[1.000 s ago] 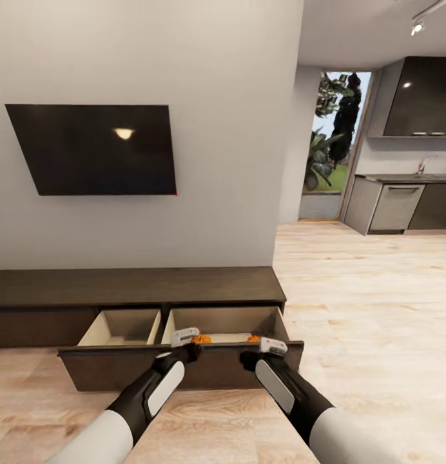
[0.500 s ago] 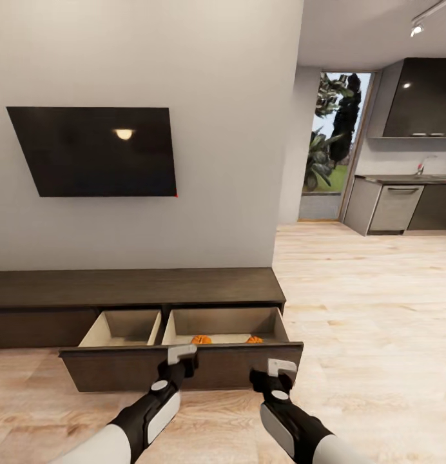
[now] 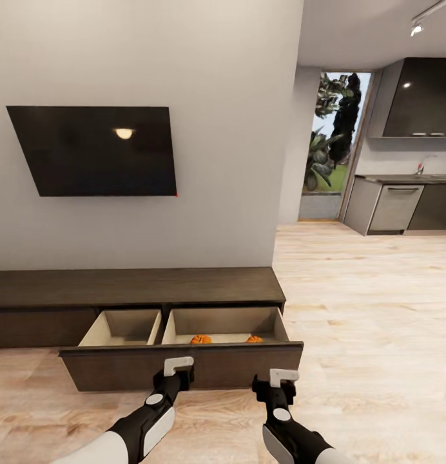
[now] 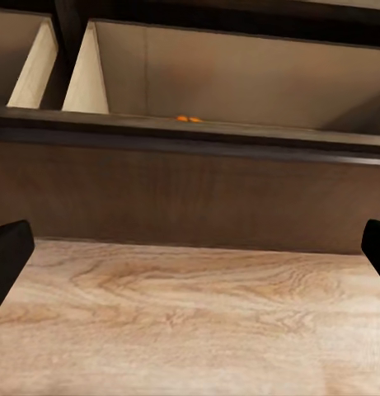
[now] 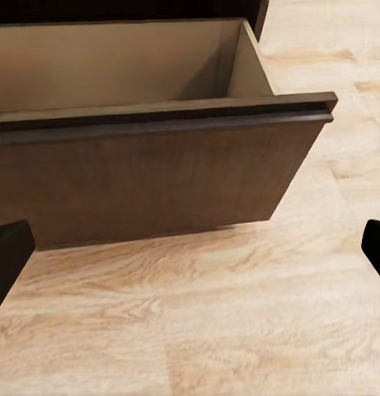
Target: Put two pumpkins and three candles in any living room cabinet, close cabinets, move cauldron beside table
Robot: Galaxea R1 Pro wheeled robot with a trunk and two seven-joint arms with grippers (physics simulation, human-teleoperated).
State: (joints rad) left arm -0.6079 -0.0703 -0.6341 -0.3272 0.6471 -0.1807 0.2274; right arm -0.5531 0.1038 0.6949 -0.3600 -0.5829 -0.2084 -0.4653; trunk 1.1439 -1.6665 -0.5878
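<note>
The long dark brown cabinet (image 3: 133,287) stands under the black TV, with its wide drawer (image 3: 120,368) pulled out. Two orange pumpkins (image 3: 200,339) (image 3: 254,339) lie in the drawer's right compartment; in the left wrist view a sliver of one pumpkin (image 4: 188,119) peeks over the drawer rim. My left gripper (image 3: 176,372) and right gripper (image 3: 282,381) hover low in front of the drawer front, both open and holding nothing. In the wrist views the dark fingertips (image 4: 8,247) (image 5: 8,247) sit far apart. The candles and the coffee table are out of view.
The drawer's left compartment (image 3: 123,327) shows only bare walls. Pale wood floor (image 3: 365,309) stretches right toward a kitchen with grey units (image 3: 394,206) and a glass door. A grey wall (image 3: 216,129) rises behind the cabinet.
Both grippers have drawn back from over the drawer's front rim toward me and dropped lower, now clear of the drawer front. The pumpkins have not moved.
</note>
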